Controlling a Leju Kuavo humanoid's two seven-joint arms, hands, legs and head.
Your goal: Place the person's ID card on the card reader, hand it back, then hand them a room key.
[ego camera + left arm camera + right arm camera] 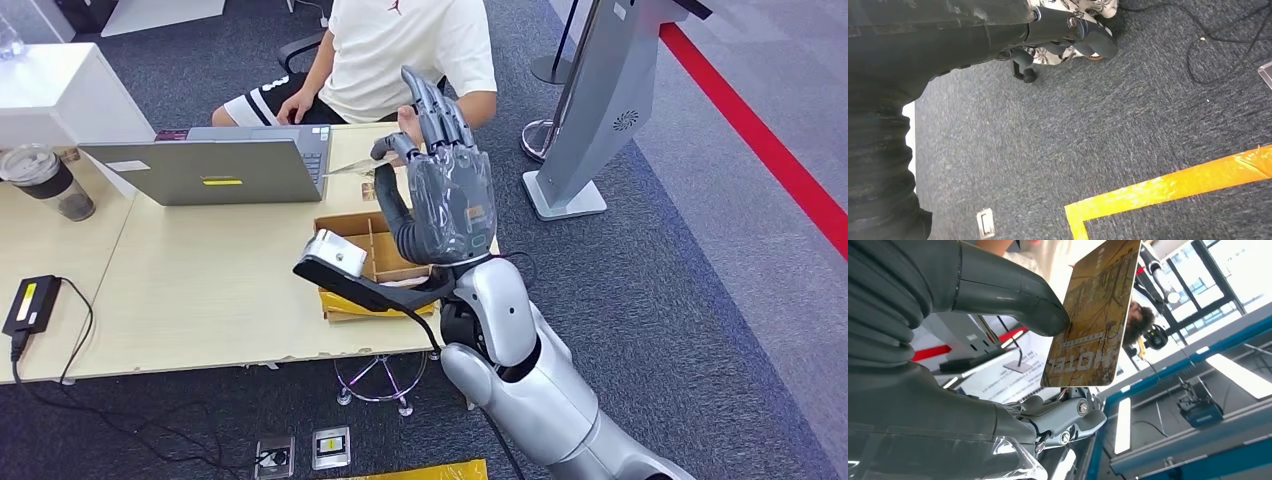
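my right hand (452,205) is raised over the table (200,290), palm side away from the head camera, fingers pointing up toward the person (400,55) seated just beyond it. it grips the room key (1093,315), a gold card printed "hotel". in the right wrist view my thumb (1013,295) presses on 1 long edge of the card near its middle, and the rest of the card sticks out past the thumb toward the person. what backs the card on its other face is hidden.

judgement: the card is light, thin, stiff and glossy, so it can slide or pivot under a single thumb press. best hold is flat across both faces near 1 edge, leaving the far end free for the person to take.

the head view gives the layout: person, laptop (215,170), cardboard box (365,260) just below my hand, and the wrist camera mount. there the card is only a thin sliver by my thumb, hard to read. the wrist view shows the print and the thumb contact, but not the table.

my left hand (1063,30) hangs low over the carpet (1098,140) with orange tape (1168,185) nearby. its fingers look curled in, nothing visible in them, but i cannot tell for sure.
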